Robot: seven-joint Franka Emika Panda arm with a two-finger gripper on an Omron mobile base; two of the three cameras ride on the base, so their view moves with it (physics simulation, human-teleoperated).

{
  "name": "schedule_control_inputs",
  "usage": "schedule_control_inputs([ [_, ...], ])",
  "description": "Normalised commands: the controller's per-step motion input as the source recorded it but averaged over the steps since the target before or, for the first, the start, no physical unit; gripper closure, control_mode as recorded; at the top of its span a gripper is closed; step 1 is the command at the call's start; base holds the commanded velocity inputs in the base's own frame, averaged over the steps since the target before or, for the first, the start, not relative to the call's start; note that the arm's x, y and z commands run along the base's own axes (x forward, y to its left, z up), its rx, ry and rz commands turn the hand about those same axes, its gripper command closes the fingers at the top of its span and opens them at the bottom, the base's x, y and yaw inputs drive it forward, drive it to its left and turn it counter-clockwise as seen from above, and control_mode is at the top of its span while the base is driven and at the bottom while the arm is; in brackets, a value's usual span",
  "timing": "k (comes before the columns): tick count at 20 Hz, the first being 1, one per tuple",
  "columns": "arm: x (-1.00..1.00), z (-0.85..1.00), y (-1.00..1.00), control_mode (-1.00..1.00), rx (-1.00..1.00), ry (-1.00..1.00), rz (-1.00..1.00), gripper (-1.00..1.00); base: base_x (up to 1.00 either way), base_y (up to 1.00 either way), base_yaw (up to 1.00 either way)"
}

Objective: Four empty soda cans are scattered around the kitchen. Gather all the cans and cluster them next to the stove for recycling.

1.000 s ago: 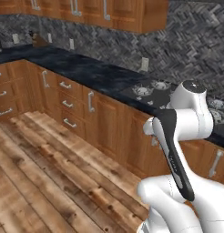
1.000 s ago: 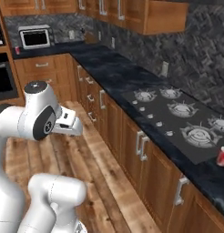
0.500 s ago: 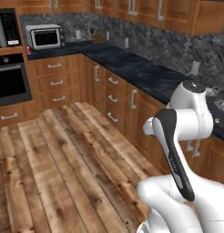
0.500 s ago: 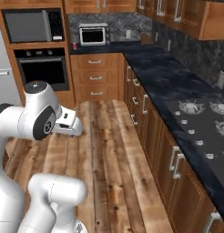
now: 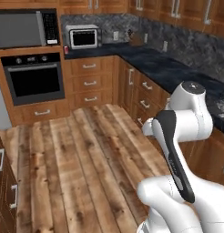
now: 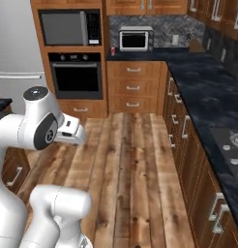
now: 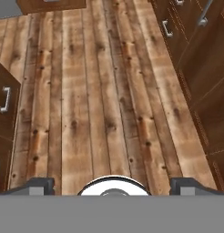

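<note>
Soda can (image 6: 112, 51): one, small and red, upright on the black counter (image 6: 208, 82), just left of the toaster oven (image 6: 135, 40) and beside the tall oven cabinet. Same can in the left base view (image 5: 66, 49).
Stove (image 6: 230, 144): burner corner at the right edge, well apart from the can.
Gripper (image 7: 113, 184): jaws spread fully wide, holding nothing, pointed down at the wood plank floor (image 7: 100, 100).
Wall oven (image 6: 76, 77) and microwave (image 6: 69, 28): stacked at left.

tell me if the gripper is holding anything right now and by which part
Nothing is held. In the hand view the two dark finger tips of the gripper stand wide apart, with the brown wood plank floor and a white, dark-rimmed round part visible between them.
</note>
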Motion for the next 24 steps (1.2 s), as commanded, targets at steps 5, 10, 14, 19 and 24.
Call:
schedule_control_inputs([
  [5,0.0,0.0,0.0,1.0,0.0,0.0,0.0,-1.0,0.94,-0.14,0.23],
  [10,0.0,0.0,0.0,1.0,0.0,0.0,0.0,-1.0,0.89,-0.2,0.19],
  [14,0.0,0.0,0.0,1.0,0.0,0.0,0.0,-1.0,0.87,-0.26,0.15],
  [19,0.0,0.0,0.0,1.0,0.0,0.0,0.0,-1.0,0.92,-0.33,0.12],
  [24,0.0,0.0,0.0,1.0,0.0,0.0,0.0,-1.0,0.91,-0.39,0.1],
])
